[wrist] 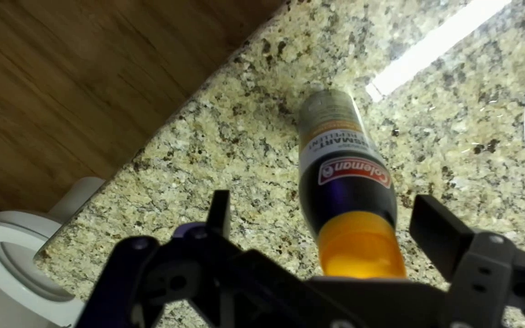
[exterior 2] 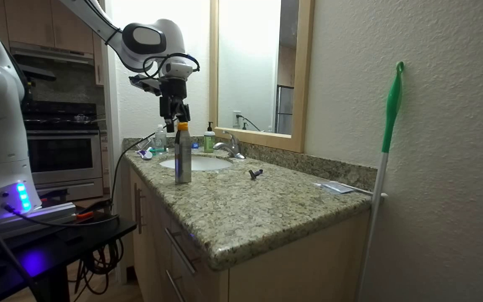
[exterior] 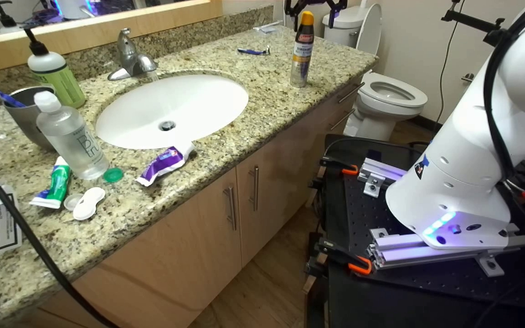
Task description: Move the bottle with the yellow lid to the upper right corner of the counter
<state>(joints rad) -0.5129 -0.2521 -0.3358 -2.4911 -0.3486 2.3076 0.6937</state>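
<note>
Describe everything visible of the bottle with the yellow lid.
The bottle with the yellow lid is slim: orange-yellow cap, dark shoulder, red Coleman label, white and orange bands, silvery, metallic-looking body. It stands upright on the granite counter, near the front edge, beside the sink. The open gripper appears to straddle its cap, with gaps in the wrist view; only the counter seems to touch it.
</note>
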